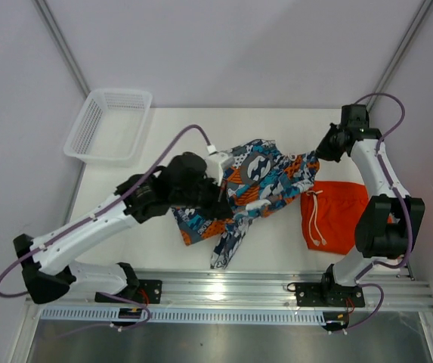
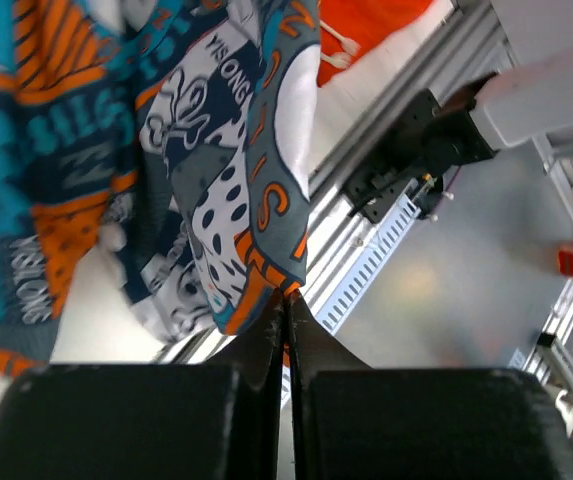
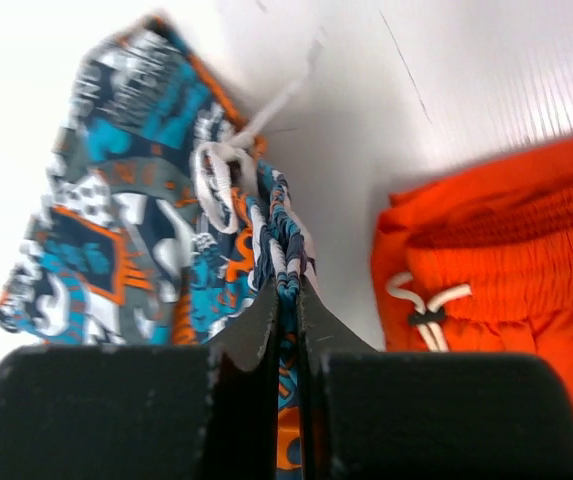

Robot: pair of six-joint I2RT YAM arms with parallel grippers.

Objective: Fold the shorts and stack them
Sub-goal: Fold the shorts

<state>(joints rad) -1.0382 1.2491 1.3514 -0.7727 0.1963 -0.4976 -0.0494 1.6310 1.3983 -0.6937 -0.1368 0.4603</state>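
Observation:
The printed shorts (image 1: 265, 181) hang lifted and stretched between both grippers over the middle of the table. My left gripper (image 1: 220, 198) is shut on a hem corner of the printed shorts (image 2: 176, 150), pinched at the fingertips (image 2: 288, 297). My right gripper (image 1: 318, 156) is shut on the gathered waistband of the printed shorts (image 3: 116, 230), near the white drawstring (image 3: 216, 175). The orange shorts (image 1: 341, 215) lie folded flat on the table at the right, drawstring up, beside the right arm. They also show in the right wrist view (image 3: 506, 270) and the left wrist view (image 2: 366, 20).
A white mesh basket (image 1: 109, 125) stands at the table's far left corner. The aluminium rail (image 1: 224, 291) with both arm bases runs along the near edge. Walls close in on the left, back and right.

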